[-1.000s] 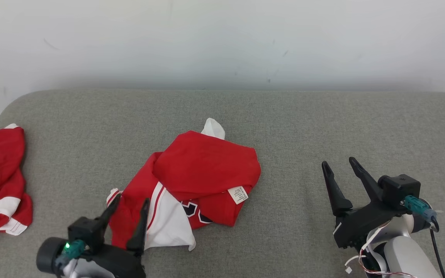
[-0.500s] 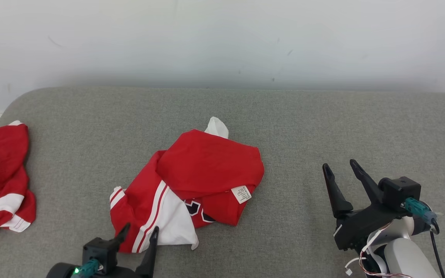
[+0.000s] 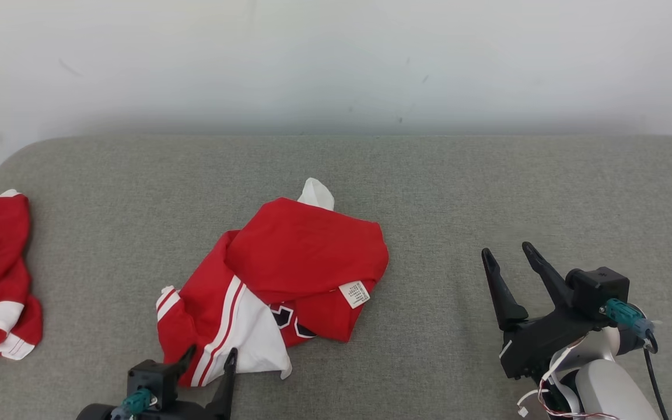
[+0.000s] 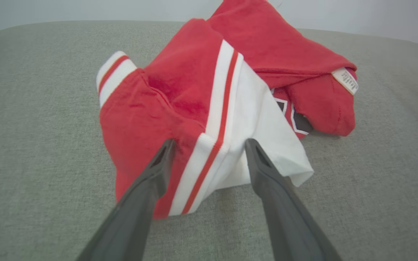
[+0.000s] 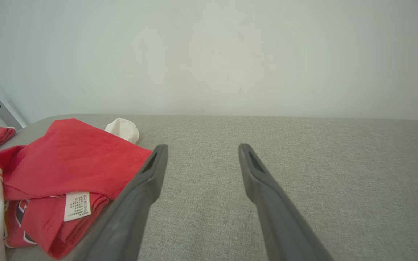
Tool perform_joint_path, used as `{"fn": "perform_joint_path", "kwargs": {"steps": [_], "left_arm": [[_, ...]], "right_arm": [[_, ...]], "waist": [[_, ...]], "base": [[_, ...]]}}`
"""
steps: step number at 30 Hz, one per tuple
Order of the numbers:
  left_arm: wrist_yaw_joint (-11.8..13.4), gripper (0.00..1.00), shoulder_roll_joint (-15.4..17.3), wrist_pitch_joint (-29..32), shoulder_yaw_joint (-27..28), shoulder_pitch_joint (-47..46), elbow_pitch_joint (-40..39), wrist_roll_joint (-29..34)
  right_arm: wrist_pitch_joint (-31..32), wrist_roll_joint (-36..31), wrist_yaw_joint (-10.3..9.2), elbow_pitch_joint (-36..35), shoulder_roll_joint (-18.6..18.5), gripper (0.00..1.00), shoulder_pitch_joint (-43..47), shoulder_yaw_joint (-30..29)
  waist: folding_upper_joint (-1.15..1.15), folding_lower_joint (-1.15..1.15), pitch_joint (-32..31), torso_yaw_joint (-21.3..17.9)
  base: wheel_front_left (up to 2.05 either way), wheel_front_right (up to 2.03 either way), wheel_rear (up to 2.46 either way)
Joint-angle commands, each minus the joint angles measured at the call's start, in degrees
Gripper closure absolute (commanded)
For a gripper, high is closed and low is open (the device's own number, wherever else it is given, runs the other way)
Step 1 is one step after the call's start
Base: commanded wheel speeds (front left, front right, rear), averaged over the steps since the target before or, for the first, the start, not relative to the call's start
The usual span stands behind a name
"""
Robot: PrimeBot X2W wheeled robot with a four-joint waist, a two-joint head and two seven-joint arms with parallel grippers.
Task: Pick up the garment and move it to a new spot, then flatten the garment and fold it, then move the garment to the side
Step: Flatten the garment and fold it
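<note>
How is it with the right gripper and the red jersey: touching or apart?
Apart. The head view shows a wide strip of bare grey cushion between the right gripper and the red jersey.

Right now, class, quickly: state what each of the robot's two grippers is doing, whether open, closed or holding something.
Left gripper: open, holding nothing, tips by the garment and its near edge.
Right gripper: open, empty, above the grey cushion.
</note>
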Motion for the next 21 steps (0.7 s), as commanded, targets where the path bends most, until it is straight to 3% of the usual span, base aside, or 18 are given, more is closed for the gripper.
{"fn": "perform_joint_path", "kwargs": {"steps": [1, 3, 4, 6, 7, 13, 21], "left_arm": [[0.07, 0.0, 0.16, -0.47, 0.33, -0.68, 0.21, -0.19], [-0.22, 0.01, -0.02, -0.82, 0.37, -0.93, 0.93, -0.38], [-0.46, 0.35, -0.19, -0.97, 0.43, -1.1, 1.22, -0.65], [-0.24, 0.91, -0.25, -1.44, 0.61, -1.38, 1.79, -0.72], [-0.21, 1.0, -0.32, -1.55, 0.57, -1.41, 2.06, -0.75], [-0.46, 1.0, -0.15, -3.04, 1.03, -1.77, 2.02, -1.05], [2.58, 1.0, 3.15, -5.19, 4.13, -2.26, -6.21, 0.08]], "right_arm": [[-0.28, 0.2, -0.02, 0.07, -0.2, 0.0, -0.48, -0.19], [-0.28, 0.11, -0.02, 0.16, -0.19, 0.0, -0.52, -0.22], [-0.3, 0.05, -0.02, 0.19, -0.19, 0.0, -0.51, -0.28], [-0.31, -0.02, -0.02, 0.21, -0.19, 0.0, -0.46, -0.34], [-0.32, -0.06, -0.01, 0.23, -0.19, 0.0, -0.4, -0.41], [-0.43, 0.03, -0.02, 0.03, -0.18, 0.0, 0.27, -0.9], [-0.71, 0.57, -0.02, 0.2, -0.19, 0.0, 0.68, -0.95]], "waist": [[0.0, 0.0, -0.02, -0.21], [0.0, 0.0, -0.11, -0.5], [0.0, 0.0, -0.14, -0.61], [0.0, 0.0, -0.22, -0.73], [0.0, 0.0, -0.27, -0.74], [0.0, 0.0, -0.55, -0.02], [0.0, 0.0, -0.74, 2.7]], "base": [[0.0, 0.0, 0.0], [0.0, 0.0, 0.0], [0.0, 0.0, 0.0], [0.0, 0.0, 0.0], [0.0, 0.0, 0.0], [0.0, 0.0, 0.0], [0.0, 0.0, 0.0]]}}
